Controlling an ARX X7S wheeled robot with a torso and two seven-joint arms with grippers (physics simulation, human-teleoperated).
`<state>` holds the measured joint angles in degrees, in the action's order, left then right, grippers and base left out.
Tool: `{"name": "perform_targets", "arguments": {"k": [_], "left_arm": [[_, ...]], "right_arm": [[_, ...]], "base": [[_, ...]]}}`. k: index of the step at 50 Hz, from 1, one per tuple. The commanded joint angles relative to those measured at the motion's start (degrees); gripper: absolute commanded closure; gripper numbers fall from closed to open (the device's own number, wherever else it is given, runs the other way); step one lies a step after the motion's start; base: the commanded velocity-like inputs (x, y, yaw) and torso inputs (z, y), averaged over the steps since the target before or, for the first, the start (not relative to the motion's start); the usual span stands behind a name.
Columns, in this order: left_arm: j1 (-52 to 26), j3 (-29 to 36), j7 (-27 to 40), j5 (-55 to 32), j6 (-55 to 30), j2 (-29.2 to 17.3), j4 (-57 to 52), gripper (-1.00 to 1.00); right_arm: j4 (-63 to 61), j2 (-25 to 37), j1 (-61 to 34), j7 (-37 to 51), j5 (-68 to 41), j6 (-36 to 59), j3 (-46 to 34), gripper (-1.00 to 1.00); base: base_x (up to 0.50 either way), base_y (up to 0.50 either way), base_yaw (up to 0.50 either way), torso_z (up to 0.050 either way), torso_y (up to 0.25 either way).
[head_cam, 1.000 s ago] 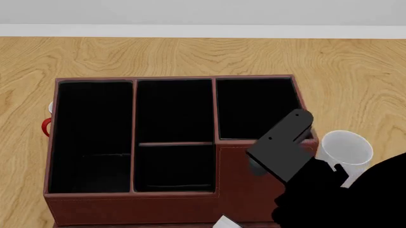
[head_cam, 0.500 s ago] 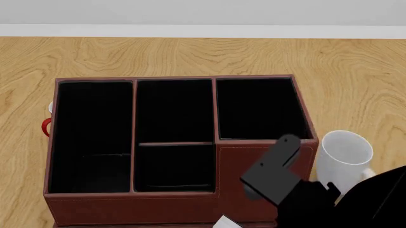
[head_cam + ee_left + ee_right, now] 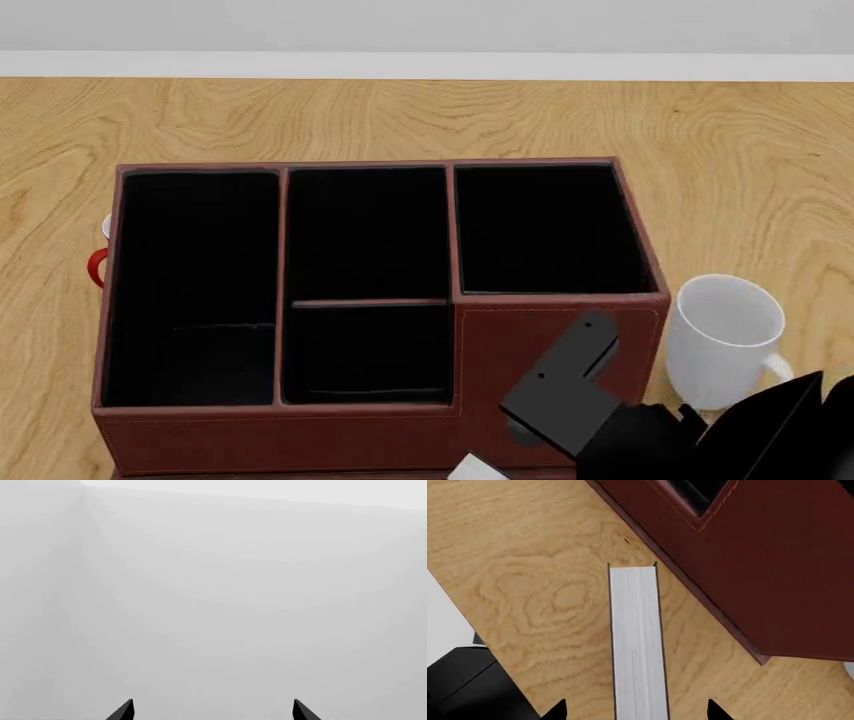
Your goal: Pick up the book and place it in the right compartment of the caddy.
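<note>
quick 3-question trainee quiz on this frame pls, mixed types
1. True or false: the small black-covered book with white page edges already sits inside the reddish-brown leather-look caddy.
2. Multiple choice: the white ceramic mug stands (A) inside the middle section, (B) on the wooden table beside the caddy's right wall, (C) on top of the book.
3. Fill in: in the right wrist view, the right tool has its tips on either side of the ____.

Key:
1. False; the book lies on the table outside the caddy, and the squarish right compartment holds nothing visible.
2. B
3. book
</note>
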<state>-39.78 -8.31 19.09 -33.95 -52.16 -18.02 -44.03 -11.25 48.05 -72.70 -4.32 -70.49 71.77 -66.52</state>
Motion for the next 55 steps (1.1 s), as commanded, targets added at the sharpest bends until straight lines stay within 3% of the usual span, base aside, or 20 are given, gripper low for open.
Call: {"name": "perform_targets", "arguments": {"k": [1,42,43,55], "left_arm": [[0.6,0.2,0.1,0.1,0.9,-0.1,0.5,-1.00],[0.2,1.2,0.4,-0.2,2.1,-0.7,2.4,-1.00],[0.2,1.2,0.4,-0.2,2.1,-0.8,2.4,-1.00],[0.4,1.0,0.8,-0.9,2.0,-0.9,1.8,-1.00]], "right_arm": [[1.4,-1.2,1.0,-1.1,2.0,-1.2,-1.6,-1.00],[5.3,-2.9,4.4,-3.3,7.1,-4.7,-6.0,-1.00],[5.3,-2.9,4.4,-3.1,7.0,-4.8,-5.8,1.00],[3.3,-1.8,3.2,-1.9,5.3,-4.2,-4.3,1.00]], "base": [[0.00,0.00,0.00,0.000,0.000],[0.00,0.00,0.00,0.000,0.000],[0.00,0.00,0.00,0.000,0.000],[0.00,0.00,0.00,0.000,0.000]]}}
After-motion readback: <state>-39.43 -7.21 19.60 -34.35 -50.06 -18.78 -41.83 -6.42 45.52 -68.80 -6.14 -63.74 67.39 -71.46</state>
